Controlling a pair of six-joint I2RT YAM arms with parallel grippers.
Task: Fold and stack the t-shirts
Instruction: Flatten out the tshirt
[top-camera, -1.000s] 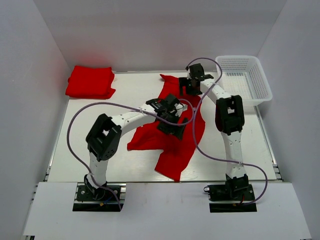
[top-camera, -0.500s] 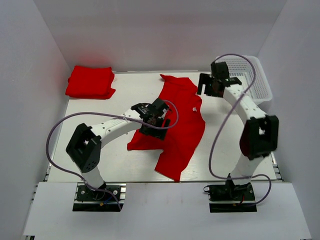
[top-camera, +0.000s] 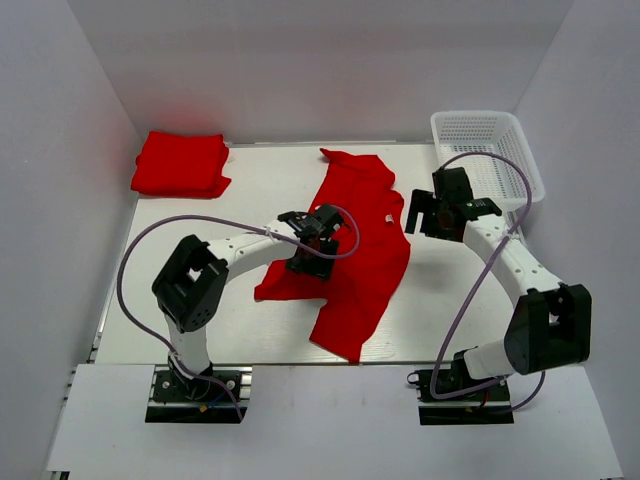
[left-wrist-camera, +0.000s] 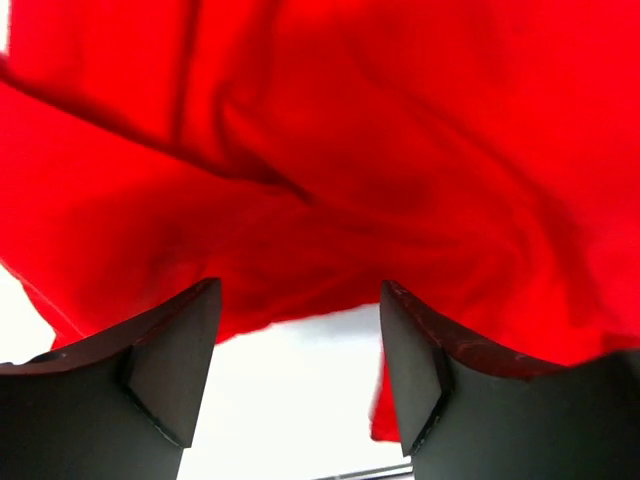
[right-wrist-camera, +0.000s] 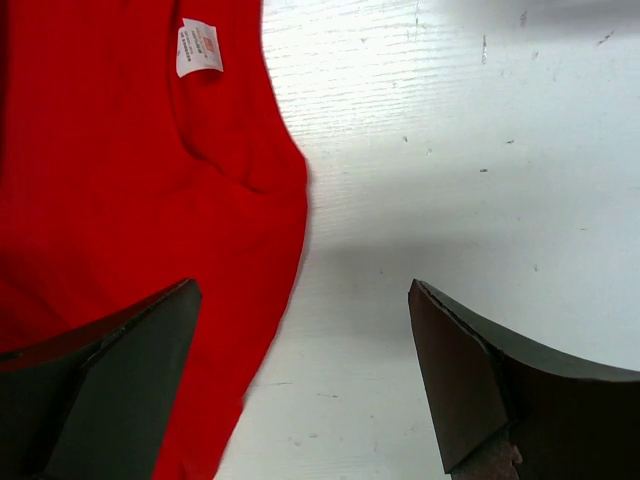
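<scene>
One red t-shirt (top-camera: 355, 235) lies spread and rumpled mid-table, its white neck tag (top-camera: 388, 217) showing. Folded red t-shirts (top-camera: 180, 165) are stacked at the far left corner. My left gripper (top-camera: 312, 255) hovers low over the spread shirt's left part. In the left wrist view this left gripper (left-wrist-camera: 300, 370) is open, with bare table between its fingers and the shirt's hem (left-wrist-camera: 300, 300) right at the tips. My right gripper (top-camera: 422, 213) is open beside the shirt's right edge. In the right wrist view the right gripper (right-wrist-camera: 300, 385) straddles that edge (right-wrist-camera: 285, 260), below the tag (right-wrist-camera: 200, 47).
A white mesh basket (top-camera: 520, 150) stands at the far right corner, just behind the right arm. White walls close in the table (top-camera: 250, 190) on the left, back and right. The left arm's purple cable (top-camera: 200, 225) loops above the table's left half.
The right gripper left the shirt's collar and swung right and nearer, to the shirt's right edge. The left gripper shifted left over the shirt and its jaws narrowed.
</scene>
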